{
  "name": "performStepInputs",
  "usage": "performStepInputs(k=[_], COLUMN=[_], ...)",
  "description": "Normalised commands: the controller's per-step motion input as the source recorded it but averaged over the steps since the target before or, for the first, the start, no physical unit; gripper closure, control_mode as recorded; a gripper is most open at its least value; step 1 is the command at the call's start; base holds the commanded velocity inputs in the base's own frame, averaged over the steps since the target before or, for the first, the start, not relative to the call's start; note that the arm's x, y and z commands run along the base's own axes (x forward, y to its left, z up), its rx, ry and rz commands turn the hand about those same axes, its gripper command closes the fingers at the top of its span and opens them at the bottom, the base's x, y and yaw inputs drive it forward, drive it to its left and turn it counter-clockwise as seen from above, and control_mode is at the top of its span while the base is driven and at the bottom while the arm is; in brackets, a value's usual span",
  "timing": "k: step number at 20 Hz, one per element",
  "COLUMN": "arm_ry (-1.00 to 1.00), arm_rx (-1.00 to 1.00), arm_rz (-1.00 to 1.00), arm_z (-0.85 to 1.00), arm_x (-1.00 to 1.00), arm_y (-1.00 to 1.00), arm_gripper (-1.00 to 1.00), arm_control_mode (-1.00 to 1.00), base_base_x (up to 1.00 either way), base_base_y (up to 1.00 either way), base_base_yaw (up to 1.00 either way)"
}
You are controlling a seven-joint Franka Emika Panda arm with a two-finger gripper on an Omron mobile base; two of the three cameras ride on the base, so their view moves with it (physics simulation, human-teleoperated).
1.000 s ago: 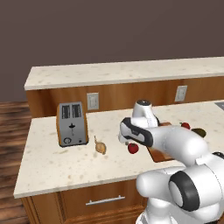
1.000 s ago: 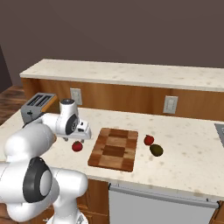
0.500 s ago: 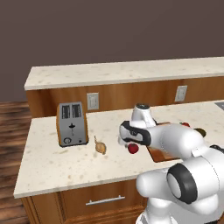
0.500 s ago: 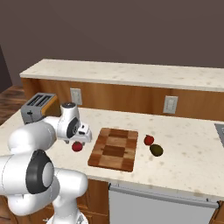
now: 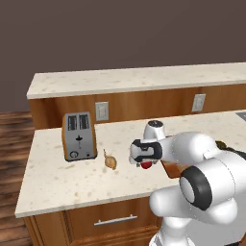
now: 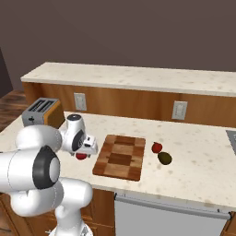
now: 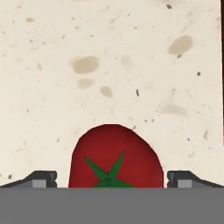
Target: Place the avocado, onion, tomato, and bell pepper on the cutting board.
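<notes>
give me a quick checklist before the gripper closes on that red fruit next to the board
1. Gripper open around the tomato, a fingertip on each side: ok.
2. Tomato centred between fingertips: ok.
3. Fingertips low enough to grip: cannot tell.
4. Cutting board bare for the drop: ok.
5. Onion clear of the gripper, beside the toaster: ok.
6. Avocado and the other red fruit off the board, out of the way: ok.

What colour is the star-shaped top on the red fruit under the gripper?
Green, on the red fruit; the hand view shows it best.

A kitchen — speckled counter [image 5: 72, 178], toaster [image 5: 79, 136], wooden cabinets [image 5: 96, 226].
</notes>
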Motion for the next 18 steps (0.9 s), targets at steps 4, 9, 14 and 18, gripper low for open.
performStepInputs(k=[4,9,14,18], arm_ry=[0.0,0.0,0.0,0.0], arm_rx=[0.0,0.0,0.04,0.05], arm_rz=[0.0,0.0,-0.01,-0.01], arm_z=[-0.27,-0.19,0.11,0.36], arm_x=[0.17,0.09,-0.11,-0.17], arm_y=[0.0,0.0,-0.05,-0.2], arm_gripper=[-1.0,1.0,1.0,1.0], arm_control_mode=[-1.0,-1.0,-1.0,-1.0], base_base_x=[0.0,0.0,0.0,0.0], base_base_y=[0.0,0.0,0.0,0.0], base_base_yaw=[0.0,0.0,0.0,0.0])
